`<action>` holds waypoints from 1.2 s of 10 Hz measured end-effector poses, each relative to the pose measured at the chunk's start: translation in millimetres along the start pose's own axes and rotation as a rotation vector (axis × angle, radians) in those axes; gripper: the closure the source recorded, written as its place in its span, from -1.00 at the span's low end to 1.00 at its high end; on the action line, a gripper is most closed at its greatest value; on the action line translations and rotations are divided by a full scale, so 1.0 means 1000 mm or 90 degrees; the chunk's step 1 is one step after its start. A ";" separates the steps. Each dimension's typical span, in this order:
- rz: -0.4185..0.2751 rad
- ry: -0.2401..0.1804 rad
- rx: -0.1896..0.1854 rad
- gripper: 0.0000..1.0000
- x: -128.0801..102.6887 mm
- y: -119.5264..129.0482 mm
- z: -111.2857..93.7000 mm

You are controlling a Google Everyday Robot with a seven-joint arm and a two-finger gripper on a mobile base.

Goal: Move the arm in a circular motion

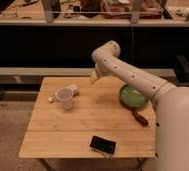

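- Big cream-white tubular robot arm (138,80): enters from the lower right of the frame, where its thickest segment fills the corner. It runs up-left to a rounded joint at upper centre, then a short link bends down-left. Small dark dots run along its side.
- Gripper (94,77): a small pale yellowish tip at the end of that short link, centre frame. It hangs over the far edge of the table, not touching anything visible. Open or closed: can't tell.
- Light wooden slatted table (88,120): fills the middle and lower frame, on a speckled floor.
- Clear plastic cup (64,98): upright on the left part of the table, well left of and below the gripper.
- Small white bit (50,99): just left of the cup, on the table. Another pale item (74,89) sits right behind the cup; can't tell what it is.
- Green round bowl (132,96): right side of the table, partly under the arm.
- Reddish-brown elongated object (141,118): just below the bowl, near the right edge.
- Black flat rectangular device (103,145): near the front edge of the table, lower centre, well apart from the cup.
- Background: a dark bench w/ cluttered shelf (88,10) across the top of the frame.
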 end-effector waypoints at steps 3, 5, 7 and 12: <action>0.054 -0.051 -0.044 -0.60 -0.055 0.085 -0.013; 0.074 -0.075 -0.059 -0.60 -0.095 0.112 -0.023; 0.092 -0.087 -0.065 -0.60 -0.140 0.117 -0.039; 0.070 -0.093 -0.085 -0.60 -0.231 0.066 -0.097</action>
